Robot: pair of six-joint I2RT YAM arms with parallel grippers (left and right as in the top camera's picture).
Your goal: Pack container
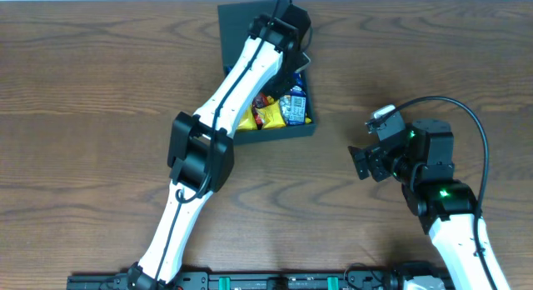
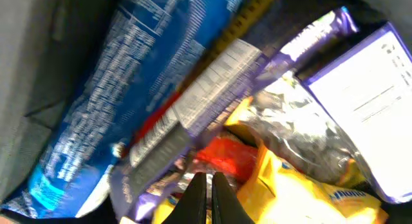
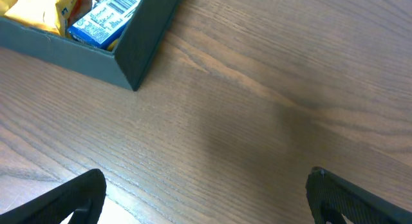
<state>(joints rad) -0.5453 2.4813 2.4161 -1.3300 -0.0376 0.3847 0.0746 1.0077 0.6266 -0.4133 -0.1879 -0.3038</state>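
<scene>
Print on the container's (image 3: 64,47) blue packet (image 3: 103,17) is unreadable; left hand (image 2: 207,193) pinched together, right hand (image 3: 206,185) splayed, empty.

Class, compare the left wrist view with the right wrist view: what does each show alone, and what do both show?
Left wrist only: a purple wrapper, crumpled silver foil, and the left gripper shut. Right wrist only: the container from outside, bare table, and the right gripper spread wide. Both: a blue packet and a yellow packet.
</scene>
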